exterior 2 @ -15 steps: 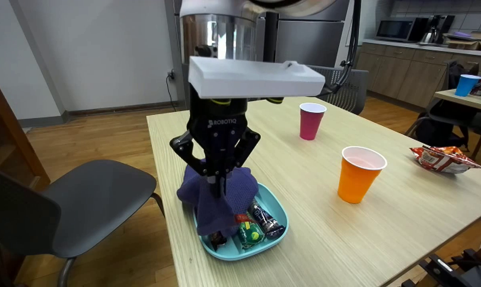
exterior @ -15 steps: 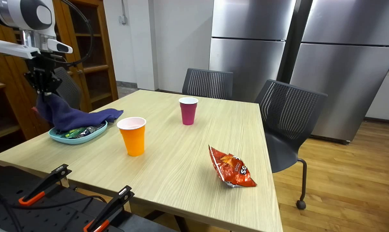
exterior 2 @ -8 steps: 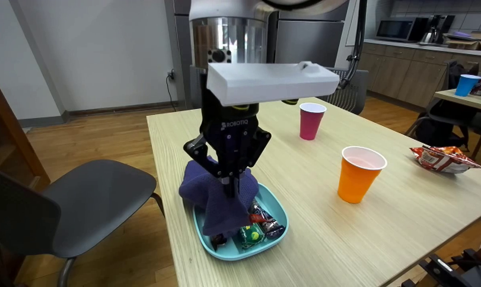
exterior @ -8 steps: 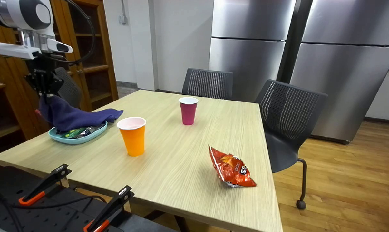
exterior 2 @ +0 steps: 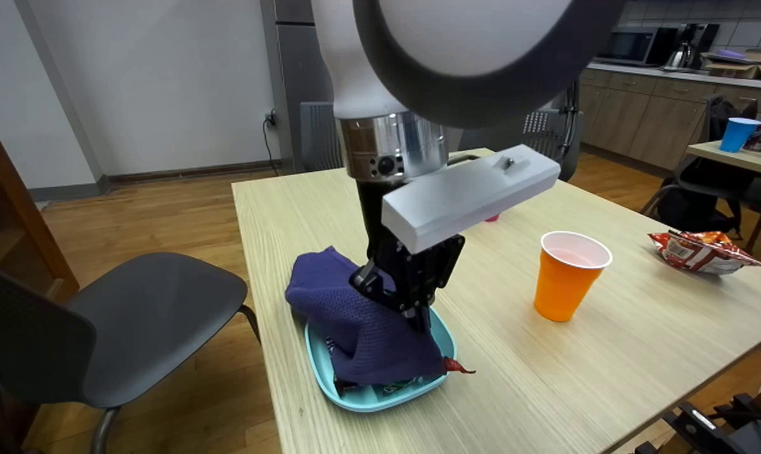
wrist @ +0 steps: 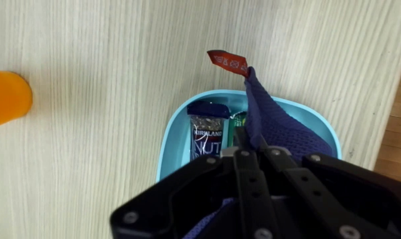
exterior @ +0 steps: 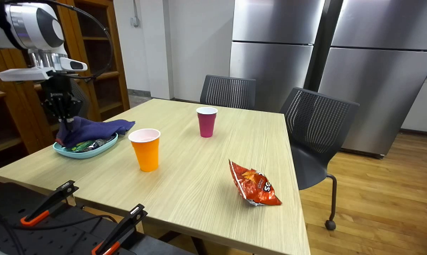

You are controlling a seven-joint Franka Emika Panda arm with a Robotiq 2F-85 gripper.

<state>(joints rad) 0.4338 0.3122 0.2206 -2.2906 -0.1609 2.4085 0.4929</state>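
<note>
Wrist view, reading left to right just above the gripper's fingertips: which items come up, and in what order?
Orange cup → dark-wrapped nut bar → green packet → purple cloth. The blue tray spans behind the last three, so it is left out.

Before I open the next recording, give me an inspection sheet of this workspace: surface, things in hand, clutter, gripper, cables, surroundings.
Surface: pale wood-grain table.
Things in hand: purple cloth draped over part of a light-blue tray that holds wrapped snacks; the cloth's red tag sticks out past the tray's rim.
Clutter: orange cup and pink cup, both upright; red bag.
Gripper: shut on the purple cloth.
Cables: black cable looping beside the robot arm.
Surroundings: dark chairs, steel refrigerators, wooden cabinet.
</note>
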